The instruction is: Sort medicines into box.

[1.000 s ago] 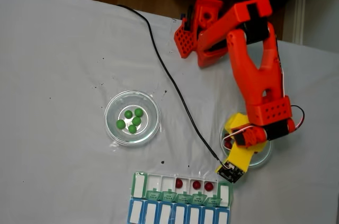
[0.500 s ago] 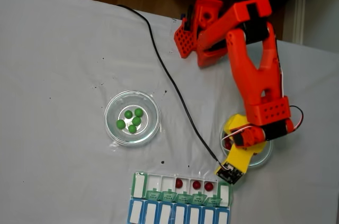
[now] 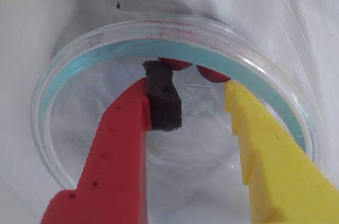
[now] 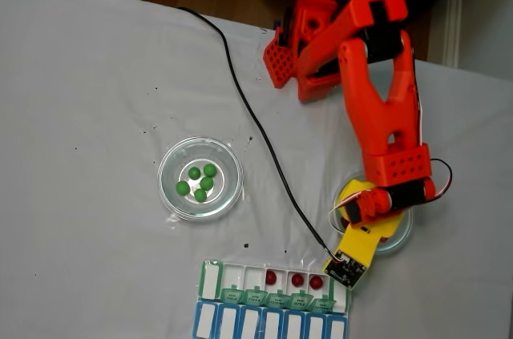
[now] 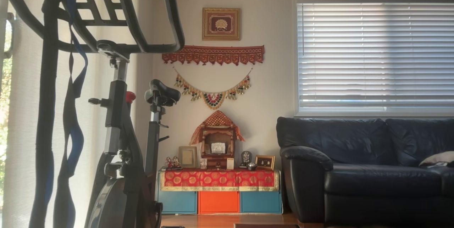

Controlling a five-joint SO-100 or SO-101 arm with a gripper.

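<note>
From where I stand, the tool [image 3: 193,97] hangs spread inside the glass dish [image 3: 79,60] with two dark red balls [image 3: 212,73] at its twelve o'clock rim, while the pill organiser [image 4: 210,278] lies at the counter's six o'clock edge.

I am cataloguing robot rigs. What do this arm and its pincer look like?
The blocky orange-red plastic arm has perforated housings and thin wires at the wrist. Its pincer pairs a red finger tipped with black foam and a ridged yellow finger.
</note>
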